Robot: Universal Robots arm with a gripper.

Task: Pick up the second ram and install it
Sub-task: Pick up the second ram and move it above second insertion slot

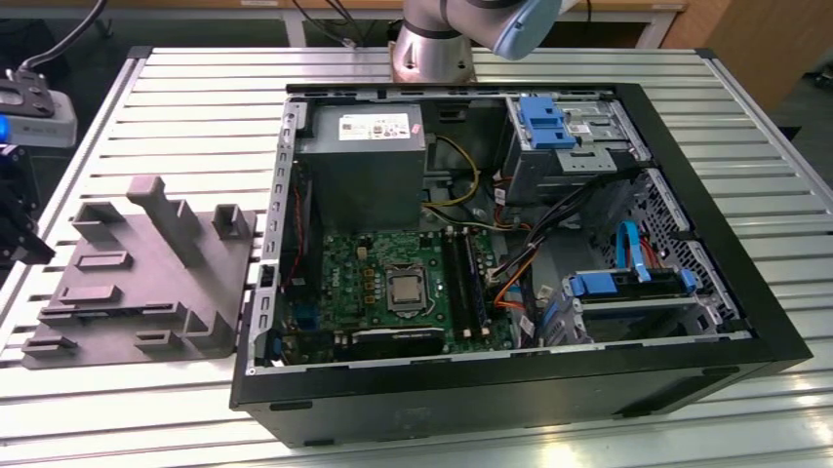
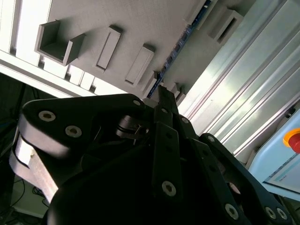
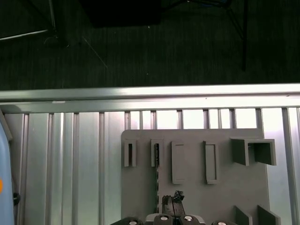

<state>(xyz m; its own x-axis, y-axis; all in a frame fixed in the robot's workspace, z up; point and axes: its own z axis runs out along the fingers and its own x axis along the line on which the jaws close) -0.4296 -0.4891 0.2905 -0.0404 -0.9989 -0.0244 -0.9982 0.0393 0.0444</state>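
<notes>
The second ram (image 3: 157,161) stands on its edge in a slot of the grey holder block (image 3: 197,197). It appears as a thin dark bluish strip (image 2: 180,44) in both wrist views. My gripper (image 3: 171,201) hangs well above the block, its tips beside the near end of the strip and apart from it. Its fingers (image 2: 164,93) come together to a point, shut, with nothing between them. In the exterior view the open computer case (image 1: 521,390) lies on the slatted table, with the green motherboard (image 1: 390,283) and its black memory slots (image 1: 465,278) inside.
The holder block (image 1: 143,283) sits at the exterior view's left, with several empty slots and upright brackets. The table edge (image 3: 150,93) and dark floor lie just beyond it. Inside the case are a power supply (image 1: 365,156), cables and blue drive bays (image 1: 625,283).
</notes>
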